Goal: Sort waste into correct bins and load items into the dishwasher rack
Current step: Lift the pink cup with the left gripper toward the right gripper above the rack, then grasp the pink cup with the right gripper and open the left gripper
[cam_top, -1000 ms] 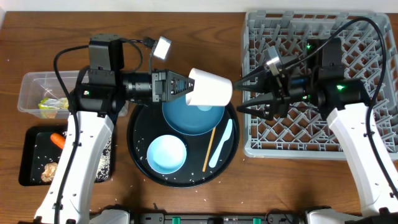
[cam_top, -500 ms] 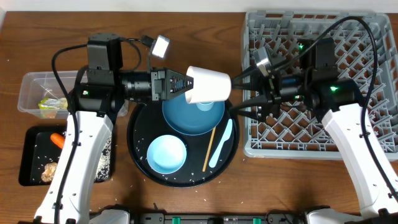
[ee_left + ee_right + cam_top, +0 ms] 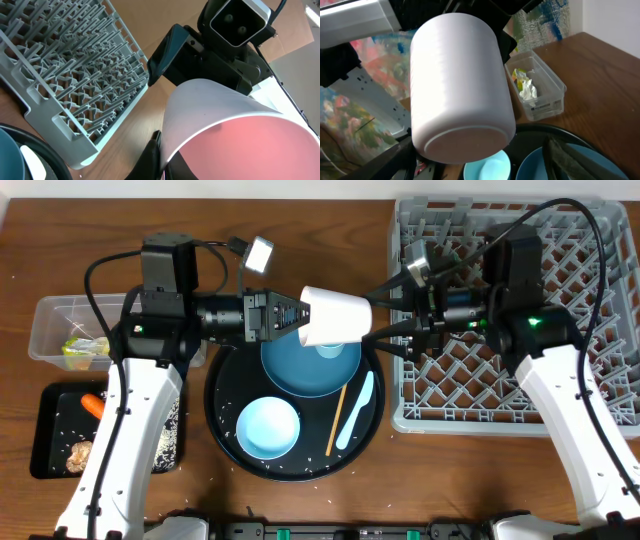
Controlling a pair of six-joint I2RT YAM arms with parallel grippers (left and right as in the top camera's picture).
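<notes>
Over round tray (image 3: 225,442): white cup (image 3: 335,317) in clenched left fingers (image 3: 291,310), base at spread right fingers (image 3: 392,290).

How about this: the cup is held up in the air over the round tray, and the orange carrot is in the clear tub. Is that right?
Not quite. The cup is held up over the round tray, but the orange carrot lies in the flat black tray, not the clear tub. The overhead view shows it.
</notes>
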